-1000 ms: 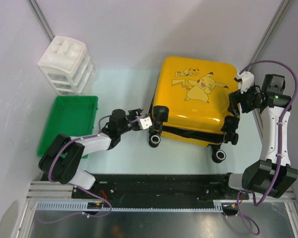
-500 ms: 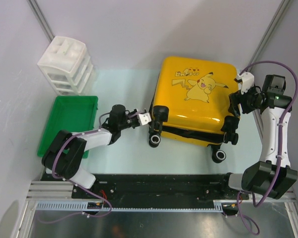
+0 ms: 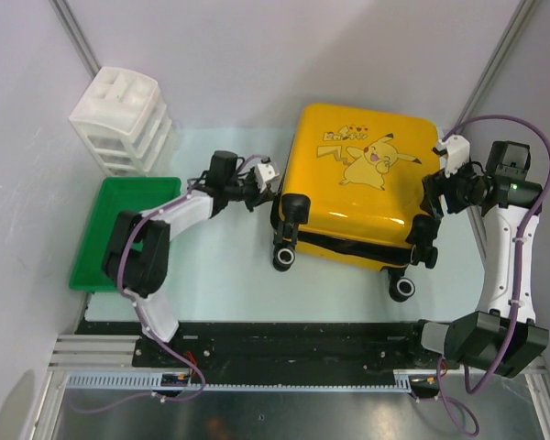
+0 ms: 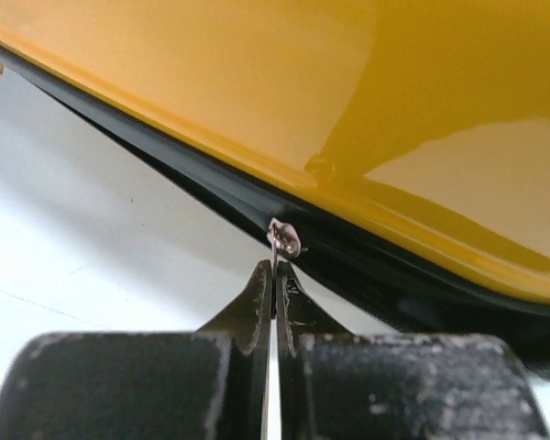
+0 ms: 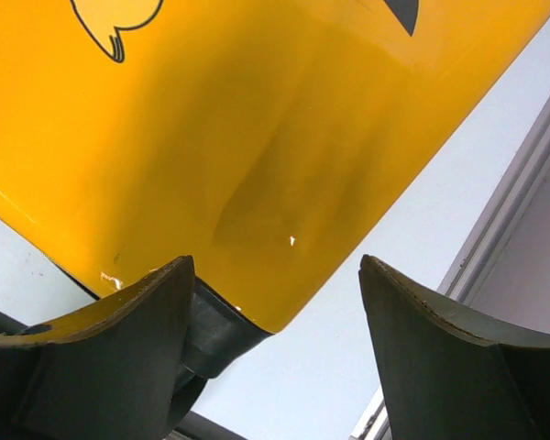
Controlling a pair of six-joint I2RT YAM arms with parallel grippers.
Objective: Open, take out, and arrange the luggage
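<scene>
The luggage [image 3: 362, 192] is laid flat on the table [image 3: 220, 275] with the printed yellow shell upward. It is positioned between the two grippers. Its black wheels [image 3: 286, 258] are located on the side facing the arm bases.

**Left gripper.** In the top view, the left gripper [image 3: 275, 190] is placed against the near-left edge of the luggage, just beyond one wheel. In the left wrist view [image 4: 275, 270], the fingers [image 4: 257, 302] are pressed together. The metal zipper pull [image 4: 282, 240] is pinched at their tips. The black zipper trim [image 4: 165, 170] is seen directly ahead of the fingertips, running across the view, and the yellow shell [image 4: 394, 92] lies above it.

**Right gripper.** In the top view, the right gripper [image 3: 434, 194] is placed at the opposite side of the luggage. In the right wrist view [image 5: 276, 263], the fingers [image 5: 119, 348] are spread wide. A rounded corner of the yellow shell [image 5: 257, 137] is located between them, closer to the finger on the left of that view. Whether that finger touches the shell cannot be determined.

**Surroundings.** The green tray [image 3: 119, 220] is located behind the left gripper, on the wrist side, with the left arm passing over its corner. The white drawer unit [image 3: 124, 119] stands well apart from that gripper, also behind it, and just beyond the tray.
</scene>
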